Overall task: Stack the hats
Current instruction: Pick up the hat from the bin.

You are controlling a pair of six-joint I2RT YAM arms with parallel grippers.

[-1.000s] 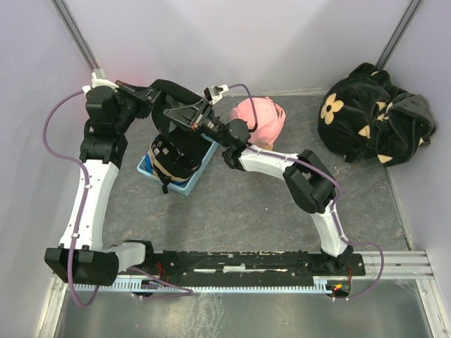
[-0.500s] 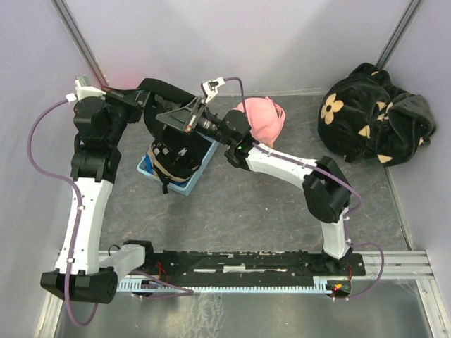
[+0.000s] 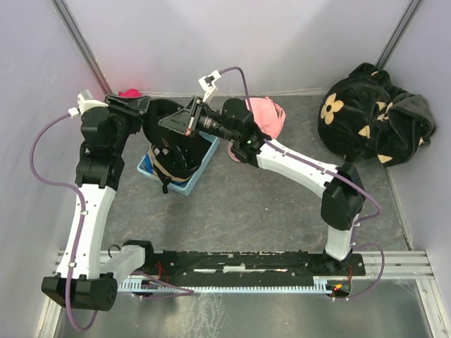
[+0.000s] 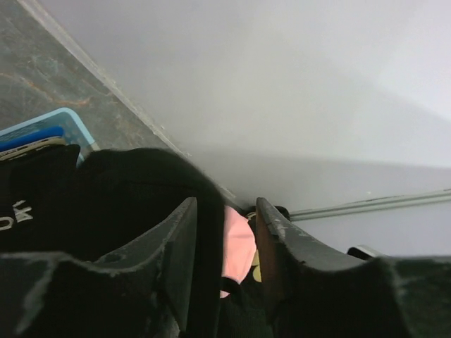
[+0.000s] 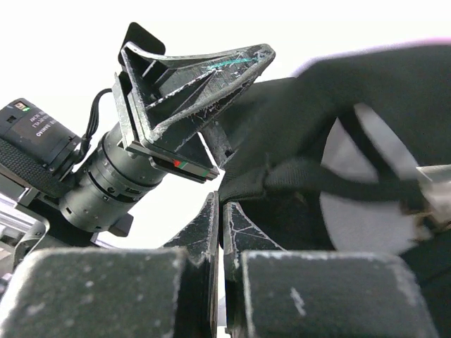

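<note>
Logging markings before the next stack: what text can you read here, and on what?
White lettering on black cap: cut off at the frame edge, unreadable.
White print on left wrist housing: too small to read.
Nothing else legible.

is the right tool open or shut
Shut: in the right wrist view the right tool has its fingers pressed together, pinching the edge of the black hat.
</note>
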